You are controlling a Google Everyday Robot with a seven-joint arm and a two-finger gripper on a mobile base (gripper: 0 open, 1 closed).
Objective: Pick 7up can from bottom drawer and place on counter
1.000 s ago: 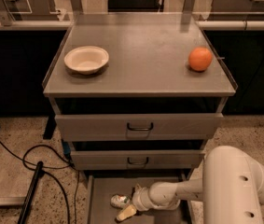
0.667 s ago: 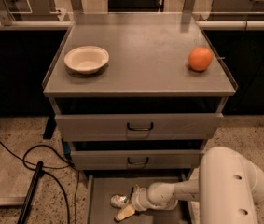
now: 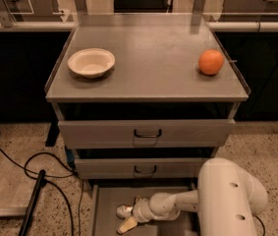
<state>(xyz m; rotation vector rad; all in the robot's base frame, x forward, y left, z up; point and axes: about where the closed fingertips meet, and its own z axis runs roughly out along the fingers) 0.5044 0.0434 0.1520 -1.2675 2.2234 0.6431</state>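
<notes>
The bottom drawer is pulled open at the foot of the cabinet. The 7up can, small and silver-white, lies on the drawer floor near its left front. My gripper reaches in from the right, low in the drawer, right at the can; the white arm covers the drawer's right side. The gripper is open and does not hold the can. The counter is the flat grey cabinet top above.
A white bowl sits at the counter's left and an orange at its right. Two closed upper drawers with black handles lie above the gripper. Black cables run over the floor on the left.
</notes>
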